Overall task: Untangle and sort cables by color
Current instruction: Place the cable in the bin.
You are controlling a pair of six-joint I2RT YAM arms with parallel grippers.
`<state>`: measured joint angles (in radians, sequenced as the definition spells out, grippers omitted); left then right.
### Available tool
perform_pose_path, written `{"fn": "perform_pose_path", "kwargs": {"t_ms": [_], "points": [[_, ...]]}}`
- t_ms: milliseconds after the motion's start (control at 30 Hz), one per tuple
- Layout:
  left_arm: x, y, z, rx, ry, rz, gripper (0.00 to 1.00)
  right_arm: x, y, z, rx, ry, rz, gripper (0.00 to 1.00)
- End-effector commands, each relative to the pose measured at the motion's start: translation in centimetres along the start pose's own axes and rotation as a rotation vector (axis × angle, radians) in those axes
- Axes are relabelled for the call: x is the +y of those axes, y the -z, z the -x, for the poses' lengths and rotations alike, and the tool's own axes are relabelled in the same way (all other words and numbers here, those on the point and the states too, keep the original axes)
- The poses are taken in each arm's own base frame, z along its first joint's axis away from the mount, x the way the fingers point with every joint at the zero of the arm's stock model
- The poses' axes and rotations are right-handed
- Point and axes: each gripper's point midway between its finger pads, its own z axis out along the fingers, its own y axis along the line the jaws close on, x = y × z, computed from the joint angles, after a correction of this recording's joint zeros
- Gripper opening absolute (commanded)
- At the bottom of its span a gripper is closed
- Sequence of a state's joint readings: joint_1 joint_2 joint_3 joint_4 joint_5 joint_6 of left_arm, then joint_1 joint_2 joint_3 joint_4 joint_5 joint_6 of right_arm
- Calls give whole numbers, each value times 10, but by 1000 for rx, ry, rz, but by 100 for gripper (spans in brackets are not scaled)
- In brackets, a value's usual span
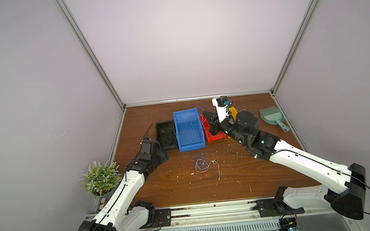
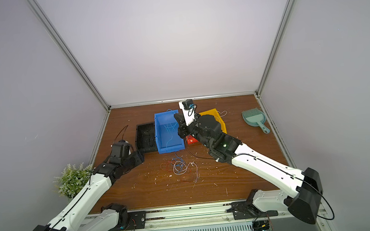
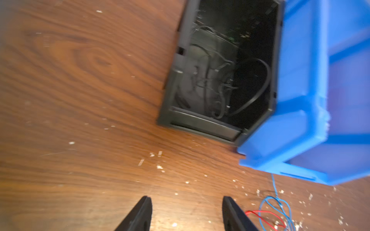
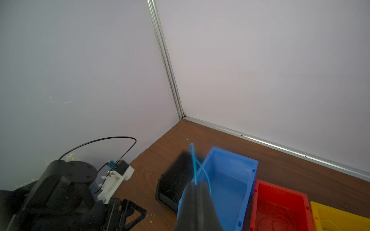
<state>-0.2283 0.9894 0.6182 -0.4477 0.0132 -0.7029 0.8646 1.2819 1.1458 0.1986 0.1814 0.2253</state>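
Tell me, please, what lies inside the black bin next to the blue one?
Inside the black bin, tangled black cables lie on its floor. The shaded side is too dark to judge.

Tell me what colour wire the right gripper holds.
The wire is blue; the right wrist view shows it best.

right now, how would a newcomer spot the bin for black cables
On the wooden table, four bins stand in a row near the back wall. The black bin is the end one, beside the blue bin and nearest the left gripper. It alone is black, with dark cables inside.
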Motion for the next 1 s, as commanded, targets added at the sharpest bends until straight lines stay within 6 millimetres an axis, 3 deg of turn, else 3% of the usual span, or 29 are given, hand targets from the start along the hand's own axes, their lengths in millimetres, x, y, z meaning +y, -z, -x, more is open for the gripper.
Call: {"fn": "perform_pose_path", "kwargs": {"t_ms": [0, 267, 467, 567, 633, 700, 967], "points": [[14, 5, -2, 10, -15, 57, 64, -10, -15, 22, -114, -40, -39, 0], [24, 1, -8, 13, -13, 87, 64, -31, -79, -46, 31, -32, -89, 0], [-9, -4, -21, 69, -68, -118, 65, -33, -118, -93, 153, -26, -81, 0], [-24, -11, -41, 137, -85, -238, 65, -36, -129, -116, 249, -29, -95, 34], [-23, -13, -48, 165, -76, -246, 64, -39, -129, -126, 296, -23, -107, 46], [-22, -14, -52, 172, -77, -244, 64, -43, -123, -129, 322, -22, -130, 52], [-44, -22, -75, 219, -120, -281, 63, -45, -67, -129, 369, 13, -105, 56]]}}
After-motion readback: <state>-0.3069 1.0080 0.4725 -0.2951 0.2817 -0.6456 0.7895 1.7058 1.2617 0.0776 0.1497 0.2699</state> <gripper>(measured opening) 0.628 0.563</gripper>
